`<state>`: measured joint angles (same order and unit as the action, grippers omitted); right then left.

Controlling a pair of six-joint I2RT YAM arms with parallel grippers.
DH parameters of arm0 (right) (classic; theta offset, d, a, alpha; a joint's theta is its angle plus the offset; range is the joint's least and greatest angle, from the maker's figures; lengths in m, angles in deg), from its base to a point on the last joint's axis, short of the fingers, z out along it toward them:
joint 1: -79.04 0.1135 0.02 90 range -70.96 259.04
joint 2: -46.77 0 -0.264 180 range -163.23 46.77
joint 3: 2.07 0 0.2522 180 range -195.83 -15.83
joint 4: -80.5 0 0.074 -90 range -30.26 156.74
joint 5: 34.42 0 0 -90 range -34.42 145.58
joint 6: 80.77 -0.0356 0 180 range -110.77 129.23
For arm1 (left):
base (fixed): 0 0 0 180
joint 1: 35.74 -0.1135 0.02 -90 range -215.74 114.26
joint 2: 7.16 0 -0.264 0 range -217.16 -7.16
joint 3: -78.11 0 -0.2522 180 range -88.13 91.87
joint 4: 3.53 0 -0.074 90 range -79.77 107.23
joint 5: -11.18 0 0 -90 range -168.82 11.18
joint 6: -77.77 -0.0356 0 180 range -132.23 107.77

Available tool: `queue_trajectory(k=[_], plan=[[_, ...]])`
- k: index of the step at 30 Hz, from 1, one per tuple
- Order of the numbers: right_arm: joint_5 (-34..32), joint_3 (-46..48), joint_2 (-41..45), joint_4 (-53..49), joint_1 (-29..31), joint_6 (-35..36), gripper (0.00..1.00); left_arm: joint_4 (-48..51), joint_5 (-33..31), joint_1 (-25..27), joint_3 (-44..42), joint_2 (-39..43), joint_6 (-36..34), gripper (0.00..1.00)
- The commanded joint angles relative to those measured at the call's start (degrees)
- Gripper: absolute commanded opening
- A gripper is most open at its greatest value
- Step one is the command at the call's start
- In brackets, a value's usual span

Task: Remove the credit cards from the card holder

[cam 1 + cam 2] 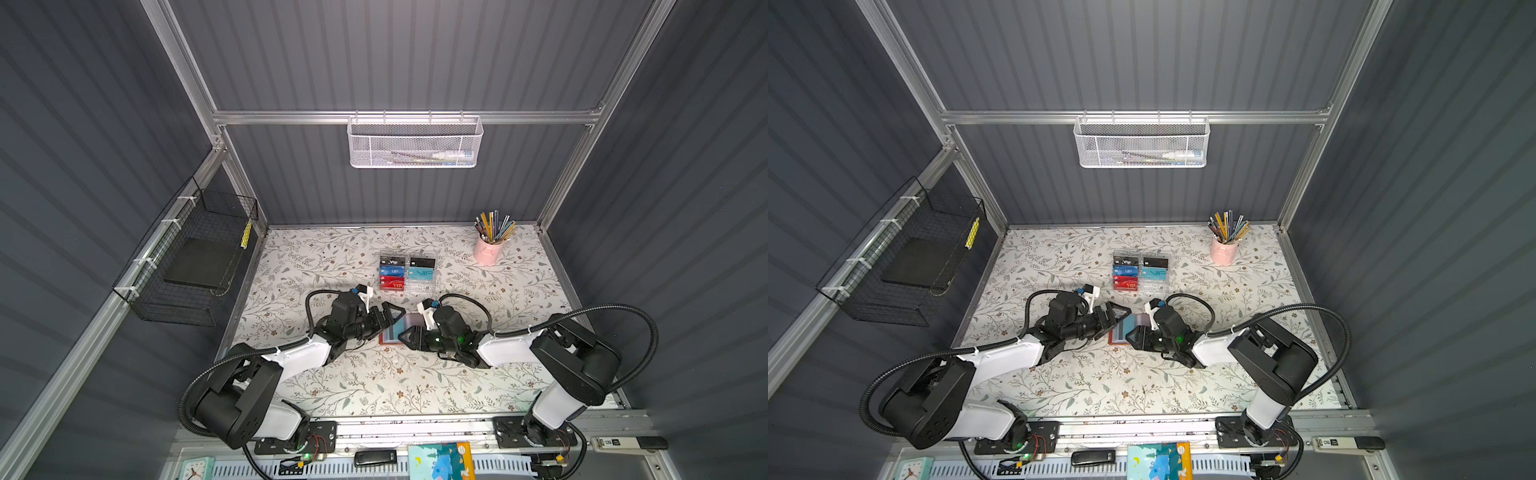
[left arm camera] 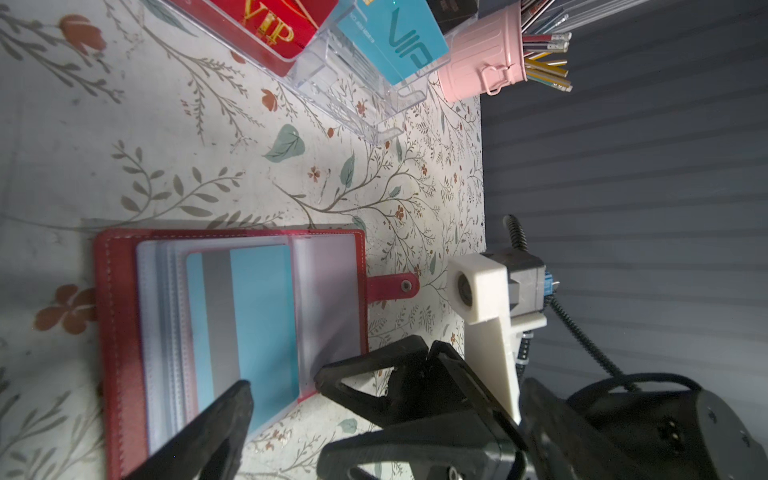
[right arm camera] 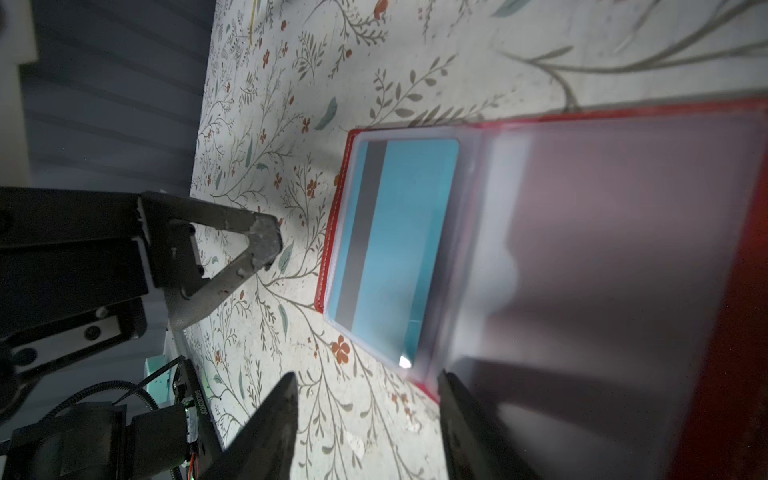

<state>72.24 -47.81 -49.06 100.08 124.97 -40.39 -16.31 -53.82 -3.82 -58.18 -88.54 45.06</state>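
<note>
The red card holder [image 1: 411, 321] [image 2: 120, 332] lies open on the floral table between both grippers. A light-blue credit card [image 2: 262, 316] [image 3: 407, 232] with a grey stripe sits inside its clear top sleeve. My left gripper [image 1: 392, 322] is open wide over the holder's left side and holds nothing. My right gripper [image 3: 368, 376] [image 1: 405, 336] comes in from the right with its jaws apart. One of its fingers is at the holder's near corner, by a loose sleeve page, and the other is over the bare table. Another teal VIP card [image 1: 420, 273] stands in the clear rack.
The clear acrylic rack [image 1: 409, 272] with black, blue and red VIP cards stands just behind the grippers. A pink cup of pencils [image 1: 487, 249] is at the back right. A black wire basket [image 1: 195, 266] hangs on the left wall and a white mesh basket [image 1: 415, 143] on the back rail.
</note>
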Motion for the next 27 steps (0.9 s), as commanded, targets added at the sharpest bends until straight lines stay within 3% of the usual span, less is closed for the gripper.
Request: queue_trajectory(k=[1, 10, 17, 27], plan=[[2.0, 0.8, -1.6, 5.7, -0.6, -2.3, 0.53, -3.3, 1.5, -0.8, 1.7, -1.4, 0.8, 1.0], [2.0, 2.2, -5.8, 12.8, -1.4, -5.7, 0.46, -8.5, 2.1, -1.7, 0.5, -7.6, 1.8, 1.0], [5.6, 3.7, -9.1, 20.3, -2.3, -8.8, 0.4, -11.2, 2.9, -2.2, -0.6, -10.5, 2.2, 1.0], [6.2, 3.5, -10.8, 22.1, -2.8, -9.5, 0.33, -13.1, 2.9, -2.3, -2.2, -12.1, 2.2, 1.0]])
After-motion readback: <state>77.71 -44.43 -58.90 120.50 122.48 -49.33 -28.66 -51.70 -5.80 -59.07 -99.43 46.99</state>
